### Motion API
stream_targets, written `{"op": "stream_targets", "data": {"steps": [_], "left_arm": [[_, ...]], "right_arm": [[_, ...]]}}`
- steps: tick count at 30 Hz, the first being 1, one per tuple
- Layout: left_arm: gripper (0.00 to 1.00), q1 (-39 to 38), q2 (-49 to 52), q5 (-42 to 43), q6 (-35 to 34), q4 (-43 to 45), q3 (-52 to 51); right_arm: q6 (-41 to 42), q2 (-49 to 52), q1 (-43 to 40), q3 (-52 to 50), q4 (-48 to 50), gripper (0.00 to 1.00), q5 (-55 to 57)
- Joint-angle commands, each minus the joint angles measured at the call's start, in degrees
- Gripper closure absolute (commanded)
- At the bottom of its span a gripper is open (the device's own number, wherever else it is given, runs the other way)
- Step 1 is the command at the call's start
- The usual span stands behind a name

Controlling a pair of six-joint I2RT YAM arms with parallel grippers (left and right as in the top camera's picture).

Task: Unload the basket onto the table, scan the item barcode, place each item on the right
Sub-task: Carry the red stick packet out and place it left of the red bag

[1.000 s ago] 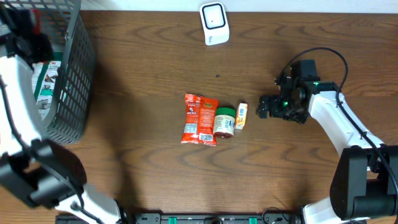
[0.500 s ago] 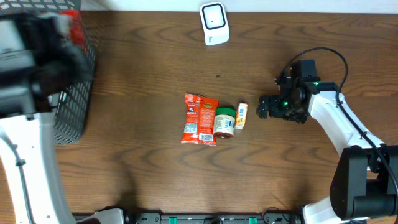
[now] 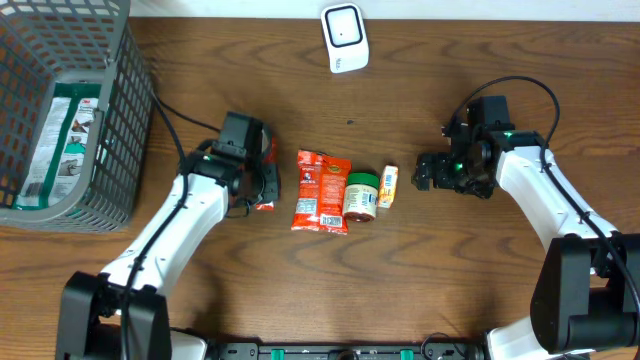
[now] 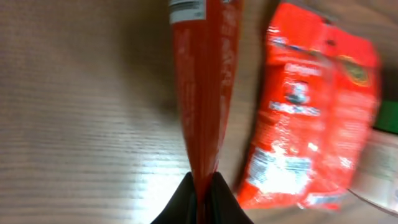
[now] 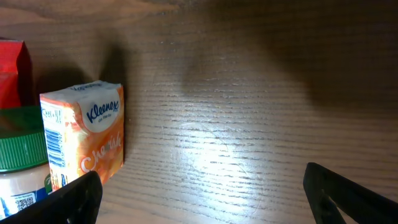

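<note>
My left gripper (image 3: 255, 180) is shut on a thin red packet (image 3: 265, 203), just left of the row of items in the middle of the table. In the left wrist view the packet (image 4: 202, 93) stands edge-on, pinched between the black fingers of that gripper (image 4: 202, 190). The white barcode scanner (image 3: 345, 38) lies at the far edge of the table. My right gripper (image 3: 425, 172) stands open just right of the row; in its own view the gripper (image 5: 205, 193) has only bare wood between its fingers.
A red snack bag (image 3: 321, 190), a green-lidded jar (image 3: 361, 196) and an orange Kleenex pack (image 3: 387, 186) lie side by side mid-table. A grey wire basket (image 3: 110, 150) at the far left holds a green-and-white pack (image 3: 60, 140).
My left arm has swung from the basket at the far left to the middle of the table, carrying the red packet. The right arm has not moved.
</note>
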Motion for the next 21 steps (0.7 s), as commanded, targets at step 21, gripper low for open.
{"op": "stream_targets", "data": {"steps": [21], "left_arm": [[0.92, -4.50, 2.25, -4.50, -2.91, 4.79, -4.96]], "right_arm": [[-0.22, -0.44, -0.33, 0.68, -0.04, 0.01, 0.09]]}}
